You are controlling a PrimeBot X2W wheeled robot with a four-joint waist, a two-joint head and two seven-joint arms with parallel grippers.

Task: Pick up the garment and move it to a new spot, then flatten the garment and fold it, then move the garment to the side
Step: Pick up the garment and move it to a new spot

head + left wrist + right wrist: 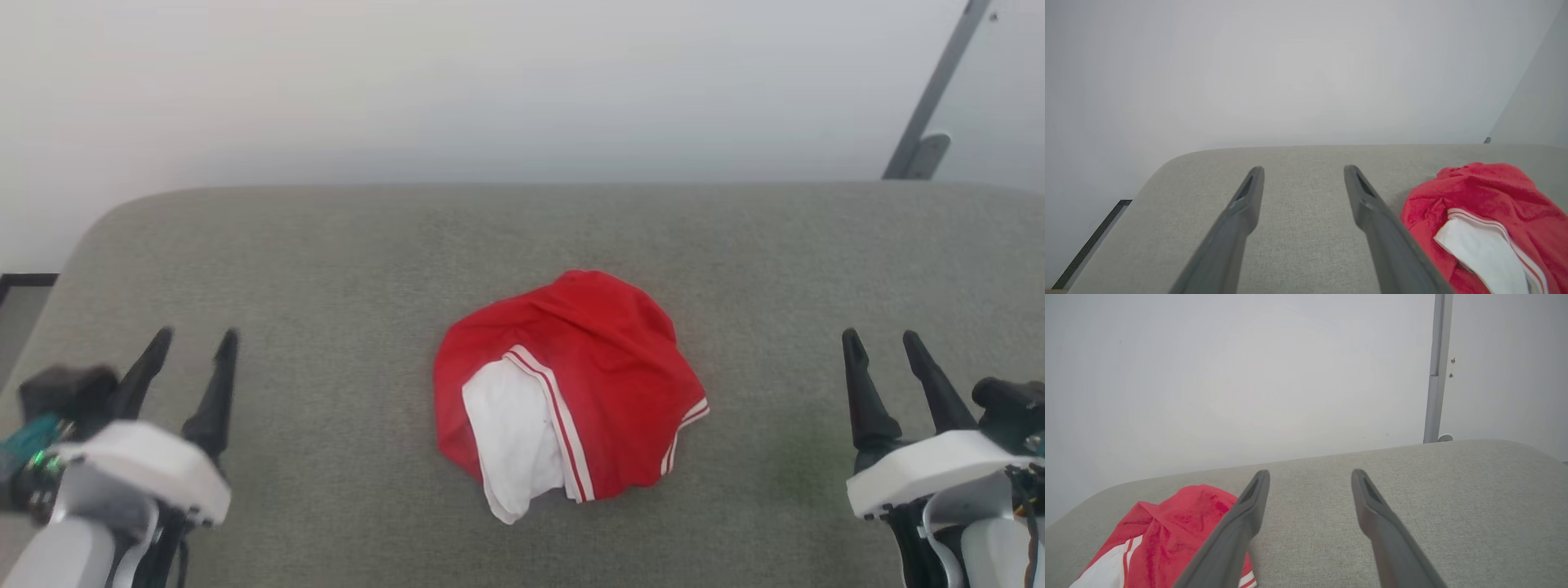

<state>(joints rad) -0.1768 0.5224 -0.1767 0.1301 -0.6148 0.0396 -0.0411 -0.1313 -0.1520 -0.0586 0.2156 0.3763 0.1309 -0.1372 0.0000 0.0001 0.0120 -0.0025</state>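
The garment (600, 367), bright red cloth with a white panel edged in thin red-and-white stripes, lies crumpled in a heap at the middle of the grey padded surface (326, 261). My left gripper (196, 335) hovers open at the lower left, well clear of the heap. My right gripper (882, 336) hovers open at the lower right, also apart from it. In the left wrist view the garment (1486, 204) lies to the right of the open left gripper (1303, 169). The right wrist view has the garment (1180, 526) at the lower left, partly behind a finger of the open right gripper (1309, 473).
A pale wall (490, 82) rises behind the surface's rounded far edge. A grey metal post (931, 106) stands at the back right. A dark strip (24, 279) shows past the left edge. Bare grey fabric lies on both sides of the heap.
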